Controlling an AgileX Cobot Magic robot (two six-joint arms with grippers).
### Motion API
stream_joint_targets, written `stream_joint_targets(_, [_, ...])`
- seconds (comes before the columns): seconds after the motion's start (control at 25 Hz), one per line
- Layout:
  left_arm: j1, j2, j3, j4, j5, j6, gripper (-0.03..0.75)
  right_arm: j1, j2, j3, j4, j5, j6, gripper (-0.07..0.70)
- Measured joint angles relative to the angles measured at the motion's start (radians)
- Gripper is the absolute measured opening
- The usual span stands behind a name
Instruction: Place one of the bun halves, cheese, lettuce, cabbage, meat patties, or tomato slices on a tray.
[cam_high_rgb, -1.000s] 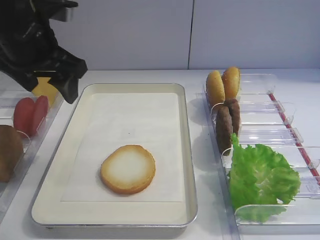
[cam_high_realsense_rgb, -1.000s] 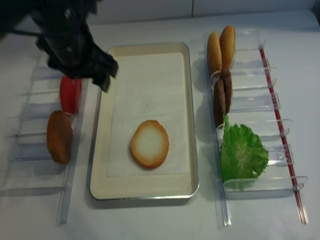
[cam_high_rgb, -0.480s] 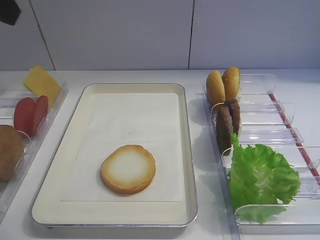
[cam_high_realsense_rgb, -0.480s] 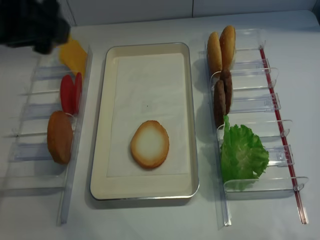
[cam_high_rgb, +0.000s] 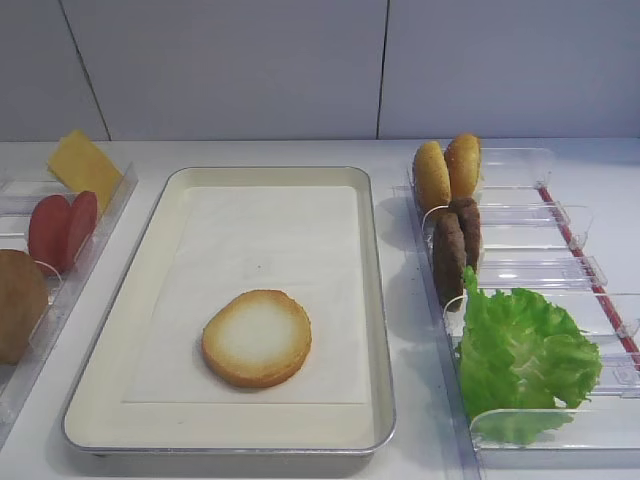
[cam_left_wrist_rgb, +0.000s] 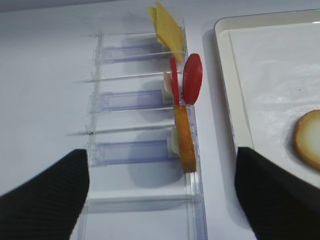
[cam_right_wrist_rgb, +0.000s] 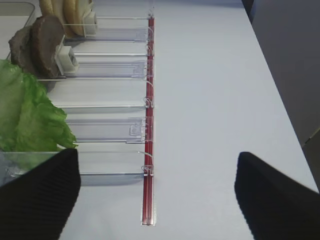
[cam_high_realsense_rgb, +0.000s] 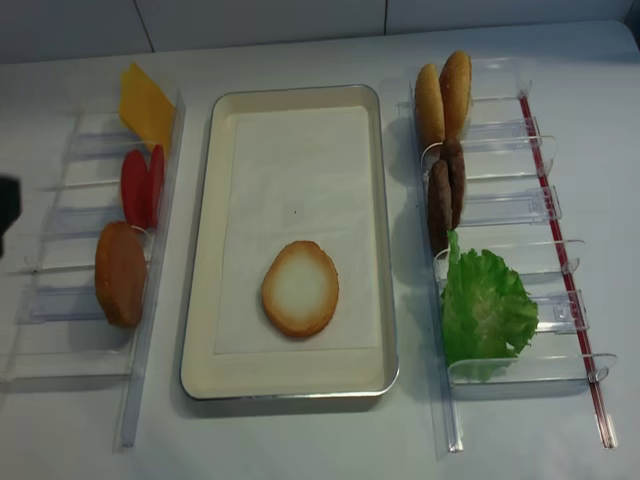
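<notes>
Here a white table (cam_high_rgb: 300, 152) meets a pale panelled wall (cam_high_rgb: 250, 70). The tray (cam_high_realsense_rgb: 200, 250) lies mid-table with one bun half (cam_high_realsense_rgb: 300, 288) cut face up on its liner. Clear bins (cam_high_realsense_rgb: 90, 300) on the left hold cheese (cam_high_realsense_rgb: 145, 105), tomato slices (cam_high_realsense_rgb: 140, 187) and the domed bun (cam_high_realsense_rgb: 120, 273); those on the right hold two orange ovals (cam_high_realsense_rgb: 443, 95), patties (cam_high_realsense_rgb: 443, 195) and lettuce (cam_high_realsense_rgb: 485, 310). The left gripper (cam_left_wrist_rgb: 160, 192) hangs over the left bins, fingers spread wide and empty. The right gripper (cam_right_wrist_rgb: 157, 192), beside the right bins, also gapes, holding nothing.

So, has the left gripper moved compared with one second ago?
Yes. It was above the cheese and tomato slices; now it has retreated left, off the left bins, with only a dark bit at the overhead view's left edge.
</notes>
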Motion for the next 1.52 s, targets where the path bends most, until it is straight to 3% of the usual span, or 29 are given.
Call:
stream_joint_targets(0.12, [0.050, -0.103, 0.099, -0.050, -0.012, 0.009, 0.574, 0.000, 0.000, 0.000, 0.000, 0.000, 0.000, 0.627])
stream_joint_targets(0.32, [0.063, -0.301, 0.312, -0.105, -0.018, 0.012, 0.573, 0.000, 0.000, 0.000, 0.000, 0.000, 0.000, 0.627])
stream_joint_targets(0.56, [0.063, -0.471, 0.493, -0.107, 0.037, 0.020, 0.573, 0.000, 0.000, 0.000, 0.000, 0.000, 0.000, 0.627])
stream_joint_targets(1.28, [0.063, -0.584, 0.509, -0.125, 0.039, 0.053, 0.573, 0.000, 0.000, 0.000, 0.000, 0.000, 0.000, 0.627])
stream_joint_targets(1.52, [0.063, -0.696, 0.509, -0.125, 0.041, 0.053, 0.573, 0.000, 0.000, 0.000, 0.000, 0.000, 0.000, 0.627])
